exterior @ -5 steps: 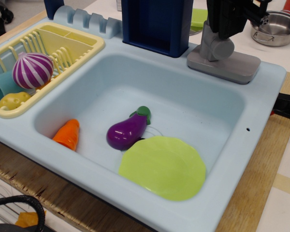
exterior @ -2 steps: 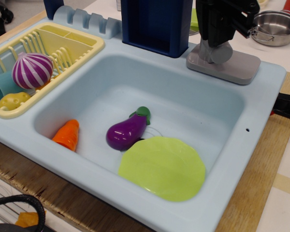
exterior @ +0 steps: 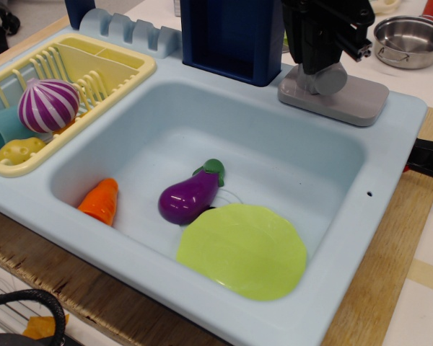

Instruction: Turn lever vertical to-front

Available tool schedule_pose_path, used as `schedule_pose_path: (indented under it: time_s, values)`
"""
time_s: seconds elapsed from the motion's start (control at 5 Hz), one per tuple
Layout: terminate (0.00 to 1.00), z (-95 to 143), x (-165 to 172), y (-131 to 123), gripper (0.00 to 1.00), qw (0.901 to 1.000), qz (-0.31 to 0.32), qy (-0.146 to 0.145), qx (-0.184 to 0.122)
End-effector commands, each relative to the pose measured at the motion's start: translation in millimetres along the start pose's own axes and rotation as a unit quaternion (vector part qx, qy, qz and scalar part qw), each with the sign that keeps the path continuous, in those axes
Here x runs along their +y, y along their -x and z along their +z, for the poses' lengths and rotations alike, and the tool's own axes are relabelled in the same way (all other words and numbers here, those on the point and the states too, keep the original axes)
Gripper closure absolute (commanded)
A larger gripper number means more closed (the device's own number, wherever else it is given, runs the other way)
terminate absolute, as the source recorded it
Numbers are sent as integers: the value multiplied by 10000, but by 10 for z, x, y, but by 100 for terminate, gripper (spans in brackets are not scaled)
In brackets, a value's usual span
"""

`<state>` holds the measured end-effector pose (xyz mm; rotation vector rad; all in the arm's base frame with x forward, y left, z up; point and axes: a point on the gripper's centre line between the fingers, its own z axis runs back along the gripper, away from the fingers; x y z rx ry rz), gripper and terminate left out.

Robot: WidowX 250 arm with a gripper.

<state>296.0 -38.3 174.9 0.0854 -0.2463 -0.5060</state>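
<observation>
The slim grey plastic lever [exterior: 304, 71] rises from a rounded grey joint [exterior: 325, 78] on a flat grey base plate [exterior: 346, 97] at the back right rim of the pale blue sink [exterior: 390, 155]. It is mostly hidden behind the black gripper [exterior: 314, 43], so its axis is unclear, probably near upright. It likely handles light and stiff; push near its tip. Whether the gripper clasps it cannot be told.

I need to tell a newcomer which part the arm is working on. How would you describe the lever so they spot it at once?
Find the pale blue sink and look at its back right corner, right of the dark blue block. A flat grey plate there carries a round grey joint, the lever's foot; the black gripper covers the rod. It is the only grey piece.
</observation>
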Motion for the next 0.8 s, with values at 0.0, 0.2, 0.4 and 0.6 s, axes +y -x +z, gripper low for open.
schedule_pose_path:
  time_s: [0.0, 0.2, 0.4, 0.6]
  values:
    - [0, 58, 386, 400, 100, 9981, 566, -171, 159]
    - [0, -37, 407, 494, 100, 9977, 647, -71, 209]
    - [0, -100, 449, 547, 100, 9970, 727, 14, 273]
    - [100, -171, 493, 606, 100, 9961, 807, 97, 341]
